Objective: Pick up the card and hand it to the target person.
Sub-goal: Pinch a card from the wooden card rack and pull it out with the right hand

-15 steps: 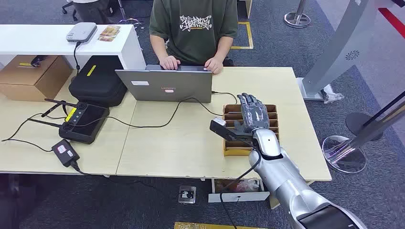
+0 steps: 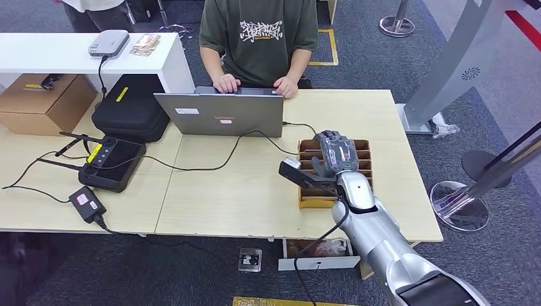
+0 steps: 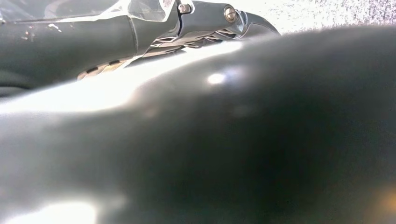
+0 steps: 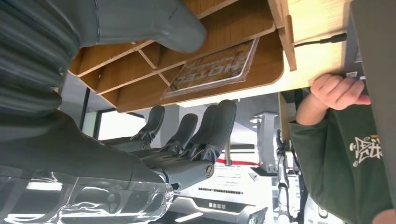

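Wooden slotted box [image 2: 306,203] | card [image 4: 215,68] inside | right robot hand [image 2: 334,156] above, fingers apart, holding nothing

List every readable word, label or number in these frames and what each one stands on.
"HOTEL": on the card lying in the wooden divider box, seen upside down past the right hand.
Green T-shirt print: too stylised to read.
Laptop lid logo and stickers: too small.
Black adapter label: too small.
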### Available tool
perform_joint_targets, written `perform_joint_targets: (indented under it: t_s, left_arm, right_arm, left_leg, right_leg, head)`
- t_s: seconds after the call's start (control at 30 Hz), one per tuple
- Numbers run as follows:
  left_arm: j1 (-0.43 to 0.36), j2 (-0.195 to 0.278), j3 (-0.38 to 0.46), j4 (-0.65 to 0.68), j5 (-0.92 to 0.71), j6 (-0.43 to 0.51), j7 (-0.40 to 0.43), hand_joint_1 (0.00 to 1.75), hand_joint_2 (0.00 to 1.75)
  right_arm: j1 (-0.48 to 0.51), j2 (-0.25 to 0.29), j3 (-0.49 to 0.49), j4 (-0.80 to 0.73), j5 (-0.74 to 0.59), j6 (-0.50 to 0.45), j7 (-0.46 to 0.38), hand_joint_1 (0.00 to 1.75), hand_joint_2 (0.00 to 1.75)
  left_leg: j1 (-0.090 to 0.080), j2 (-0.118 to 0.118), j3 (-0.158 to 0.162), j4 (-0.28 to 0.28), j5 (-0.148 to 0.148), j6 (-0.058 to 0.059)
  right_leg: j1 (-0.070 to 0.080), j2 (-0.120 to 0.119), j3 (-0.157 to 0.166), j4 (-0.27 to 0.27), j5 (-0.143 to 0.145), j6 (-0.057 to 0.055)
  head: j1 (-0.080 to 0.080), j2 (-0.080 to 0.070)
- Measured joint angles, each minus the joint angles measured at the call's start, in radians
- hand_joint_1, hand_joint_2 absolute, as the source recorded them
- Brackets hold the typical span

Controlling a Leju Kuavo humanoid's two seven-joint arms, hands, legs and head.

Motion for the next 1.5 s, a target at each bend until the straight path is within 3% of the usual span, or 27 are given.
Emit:
perform_joint_targets:
  t_s: [0.3, 0.5, 0.67, 1.5]
  left_arm:
    - [0.000, 0.001, 0.000, 0.000, 0.000, -0.018, -0.002, 0.00, 0.00]
    - [0.000, 0.003, 0.000, 0.000, 0.000, -0.028, -0.001, 0.00, 0.00]
    - [0.000, 0.003, 0.000, 0.000, 0.000, -0.028, 0.000, 0.00, 0.00]
    - [0.000, 0.008, 0.000, 0.000, 0.003, -0.030, 0.005, 0.00, 0.00]
  right_arm:
    - [0.000, 0.009, 0.000, -0.002, 0.001, 0.000, -0.005, 0.90, 1.75]
    - [-0.002, 0.015, 0.000, -0.002, 0.000, 0.001, -0.005, 1.24, 1.75]
    - [-0.010, 0.019, 0.000, -0.001, -0.001, 0.001, -0.009, 1.39, 1.75]
    - [-0.033, 0.025, 0.000, 0.008, -0.006, -0.028, -0.033, 1.38, 1.75]
  left_leg:
    - [0.000, 0.000, 0.000, 0.000, 0.000, 0.000]
    - [0.000, 0.000, 0.000, 0.000, 0.000, 0.000]
    - [0.000, 0.000, 0.000, 0.000, 0.000, 0.000]
    - [0.000, 0.000, 0.000, 0.000, 0.000, 0.000]
  right_leg:
    - [0.000, 0.000, 0.000, 0.000, 0.000, 0.000]
    - [0.000, 0.000, 0.000, 0.000, 0.000, 0.000]
    - [0.000, 0.000, 0.000, 0.000, 0.000, 0.000]
    - [0.000, 0.000, 0.000, 0.000, 0.000, 0.000]
  head:
    - [0.000, 0.000]
    - [0.000, 0.000]
    - [0.000, 0.000]
    - [0.000, 0.000]
